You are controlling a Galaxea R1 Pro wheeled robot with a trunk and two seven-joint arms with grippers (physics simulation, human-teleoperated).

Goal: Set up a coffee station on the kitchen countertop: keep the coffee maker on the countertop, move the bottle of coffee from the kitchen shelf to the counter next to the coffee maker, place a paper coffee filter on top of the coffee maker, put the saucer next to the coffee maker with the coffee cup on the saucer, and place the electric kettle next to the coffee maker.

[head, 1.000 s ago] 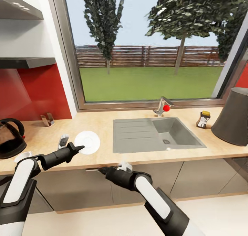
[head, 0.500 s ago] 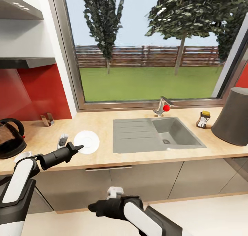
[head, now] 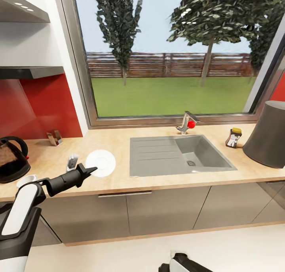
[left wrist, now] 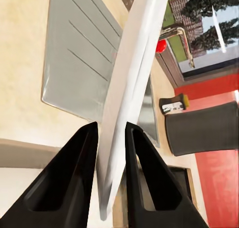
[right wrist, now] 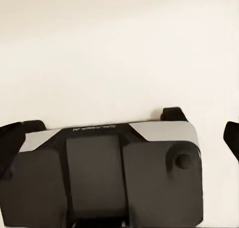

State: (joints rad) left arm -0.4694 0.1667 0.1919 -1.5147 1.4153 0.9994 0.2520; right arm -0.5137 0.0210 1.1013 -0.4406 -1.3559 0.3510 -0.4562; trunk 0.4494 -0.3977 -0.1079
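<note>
My left gripper is shut on the rim of the white saucer, holding it just over the wooden countertop left of the sink. In the left wrist view the saucer stands edge-on between the two black fingers. The black electric kettle stands at the far left, with the white coffee cup in front of it. The bottle of coffee stands right of the sink beside a dark grey tapered appliance. My right gripper is open, hanging low over the robot's own base.
A grey sink with a red-knobbed faucet takes up the middle of the counter. The small pale piece by the saucer is part of my left gripper, and a small holder sits near the red wall. Pale floor lies below the cabinets.
My right arm has dropped from the counter's front edge down to the bottom of the head view. The left gripper with the saucer has barely moved.
</note>
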